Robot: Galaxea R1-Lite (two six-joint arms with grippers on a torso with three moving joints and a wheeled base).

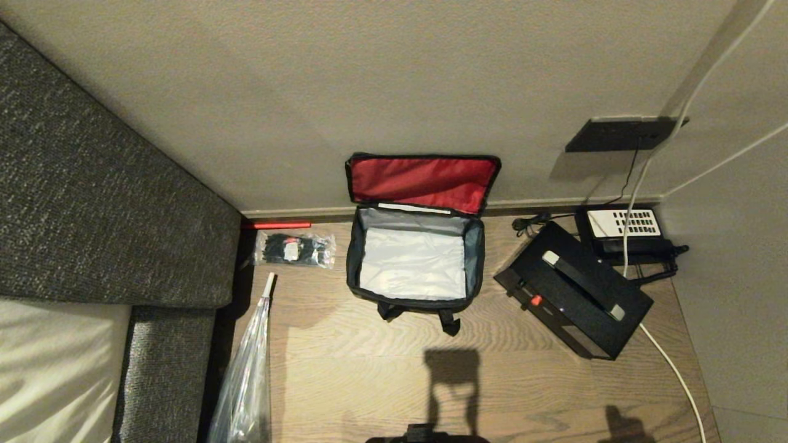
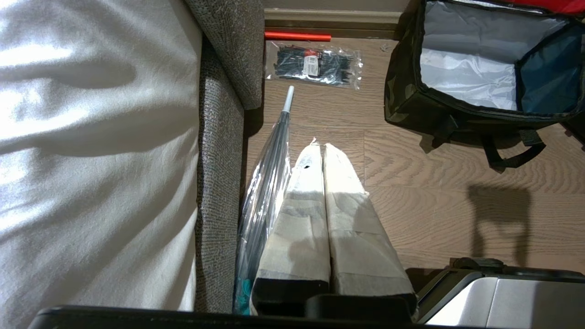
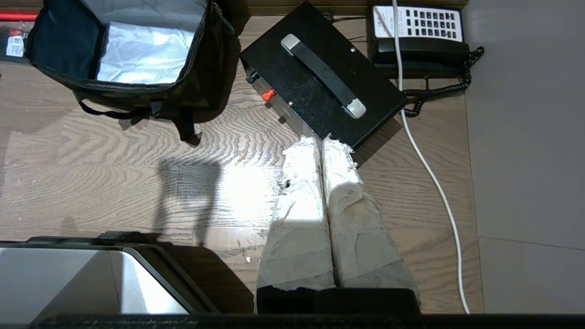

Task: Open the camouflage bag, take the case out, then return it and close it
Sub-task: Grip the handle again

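The camouflage bag (image 1: pixel 412 304) stands open on the wooden floor by the wall, its red-lined lid (image 1: pixel 423 181) leaning back and its grey-white inside empty. The black case (image 1: pixel 572 289), with its white-ended handle and red latch, lies flat on the floor to the bag's right, outside it. My right gripper (image 3: pixel 320 140) is shut and empty, hanging over the floor just short of the case (image 3: pixel 292 91) and right of the bag (image 3: pixel 201 87). My left gripper (image 2: pixel 318 146) is shut and empty too, over the floor left of the bag (image 2: pixel 402 91). Neither arm shows in the head view.
A black telephone (image 1: pixel 622 231) with a white keypad sits in the corner behind the case, and a white cable (image 1: pixel 671 363) runs past both. Left of the bag lie a packet of black cable ties (image 1: pixel 295 249), a red rod (image 1: pixel 277 225) and a plastic-wrapped umbrella (image 1: pixel 246 375). A grey upholstered bed edge (image 1: pixel 92 203) fills the left.
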